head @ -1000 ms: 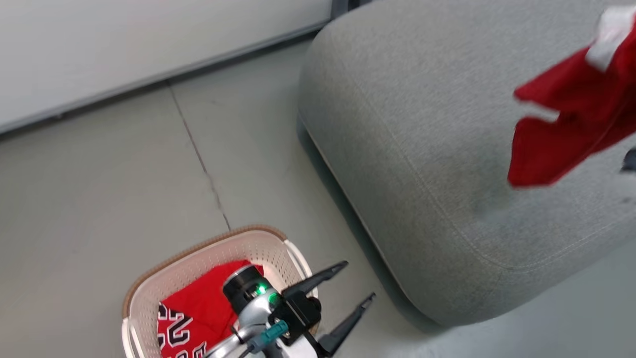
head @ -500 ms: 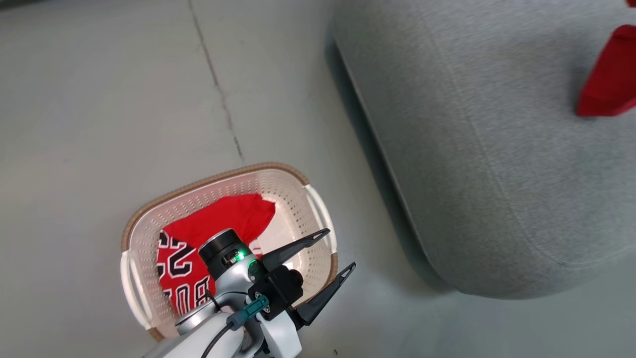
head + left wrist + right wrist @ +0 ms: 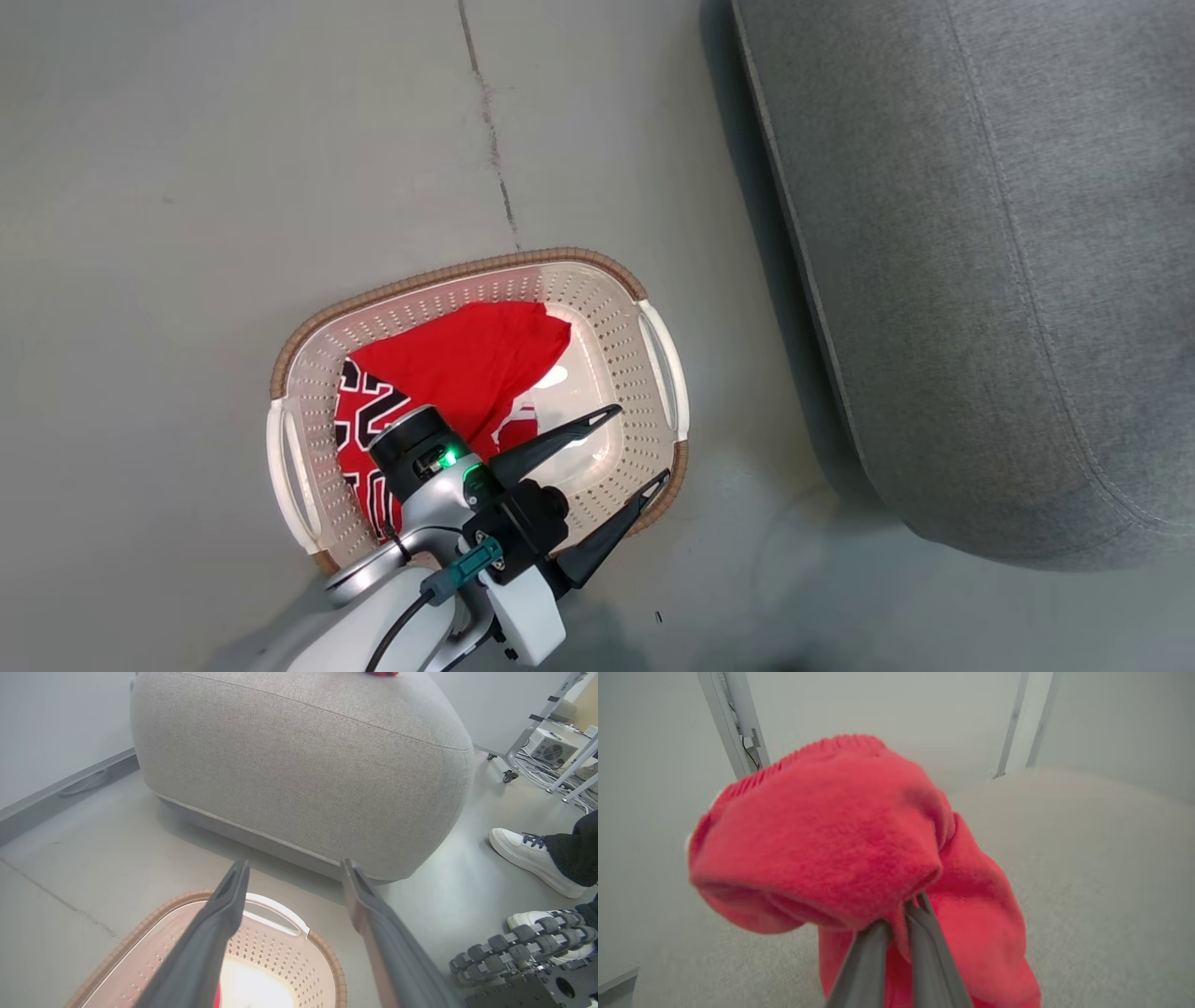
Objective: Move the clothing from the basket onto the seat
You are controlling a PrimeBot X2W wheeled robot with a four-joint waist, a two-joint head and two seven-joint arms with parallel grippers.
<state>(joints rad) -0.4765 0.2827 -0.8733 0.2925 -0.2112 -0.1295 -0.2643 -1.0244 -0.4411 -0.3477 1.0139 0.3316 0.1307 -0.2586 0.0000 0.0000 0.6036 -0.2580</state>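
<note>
In the head view, the basket (image 3: 448, 273) stands on the floor (image 3: 205, 168) near the seat (image 3: 980, 233), which is cut off by the picture's top and right edges. The jersey (image 3: 457, 355) lies inside the basket, its lettering partly hidden behind the left arm. The left hand (image 3: 640, 443) hovers over the basket's right end, its fingers spread apart with nothing between them.

In the left wrist view, the same two fingers frame the seat's rounded side. The basket's rim and one handle show beneath them, and a sliver of red shows at the bottom edge. A scrap of red cloth above the seat's top is cut off by the upper edge, too little to identify. A person's white shoes (image 3: 523, 854) stand on the floor at the right, one partly hidden.

In the right wrist view, the right hand (image 3: 901, 914) is clamped on the plain red garment (image 3: 822, 849), which hangs bunched above the blurred seat. The garment's lower end is cut off, and its white trim is hard to make out.
</note>
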